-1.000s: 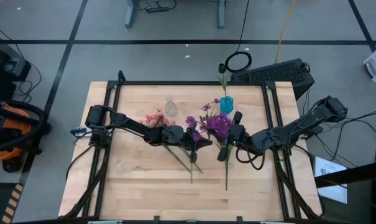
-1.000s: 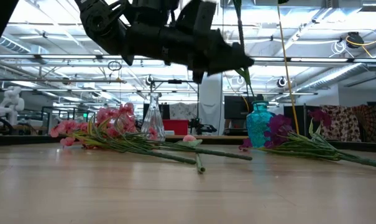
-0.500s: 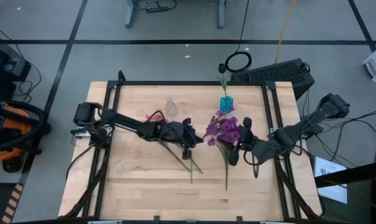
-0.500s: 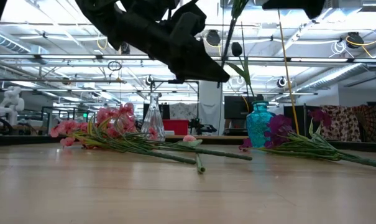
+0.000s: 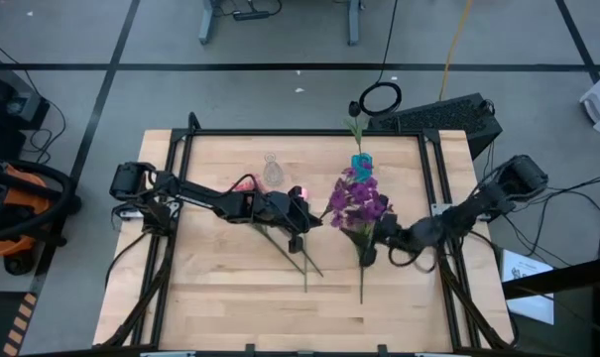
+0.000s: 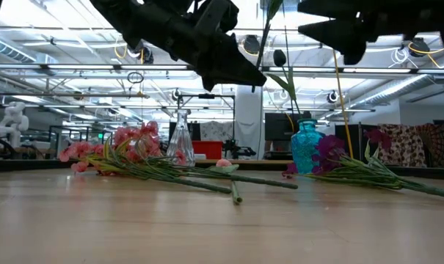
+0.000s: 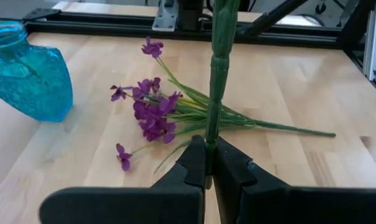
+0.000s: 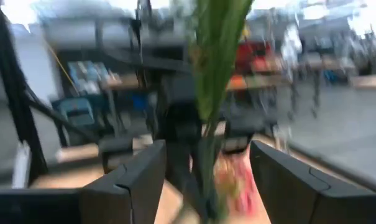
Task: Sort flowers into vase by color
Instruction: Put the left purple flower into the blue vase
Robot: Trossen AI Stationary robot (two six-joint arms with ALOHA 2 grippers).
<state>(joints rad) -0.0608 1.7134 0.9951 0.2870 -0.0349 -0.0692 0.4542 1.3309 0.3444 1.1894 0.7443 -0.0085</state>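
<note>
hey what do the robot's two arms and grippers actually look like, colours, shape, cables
Both arms are matte black, built of slim jointed segments with chunky rounded motor housings. Black cables loop alongside the left arm and right arm. The left gripper has two flat, wedge-shaped black fingers; the right gripper has wide dark grey fingers. No markings are visible.

this is looking like a robotics lab or workshop: an open hall is stretching behind the wooden table point(image 5: 230, 288), with ceiling lights, workbenches, cables and grey flooring.

Bright overhead light; right wrist view motion-blurred.
</note>
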